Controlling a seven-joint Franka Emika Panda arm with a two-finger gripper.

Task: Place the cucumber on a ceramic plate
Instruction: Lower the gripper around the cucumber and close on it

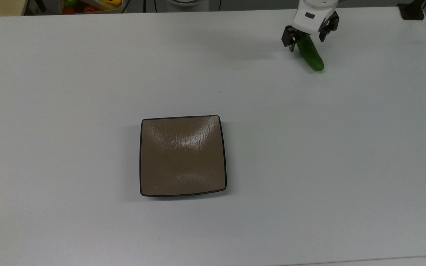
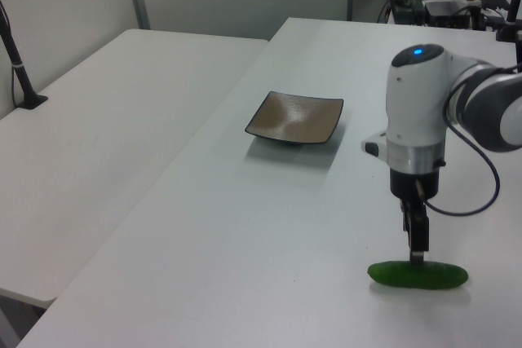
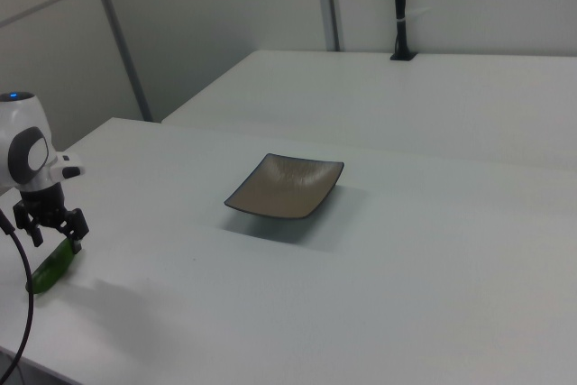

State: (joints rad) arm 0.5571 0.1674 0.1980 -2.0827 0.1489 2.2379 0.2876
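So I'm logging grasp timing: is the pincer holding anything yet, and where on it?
Nothing is held yet. The open pincer straddles the cucumber near one end, which lies on the table.

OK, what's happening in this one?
A white Franka arm has its two-finger gripper open, a finger on either side of a short dark-green cucumber lying on the white table near the top view's upper right corner. The cucumber is not lifted yet. The square glossy brown ceramic plate sits empty mid-table, well apart from it.
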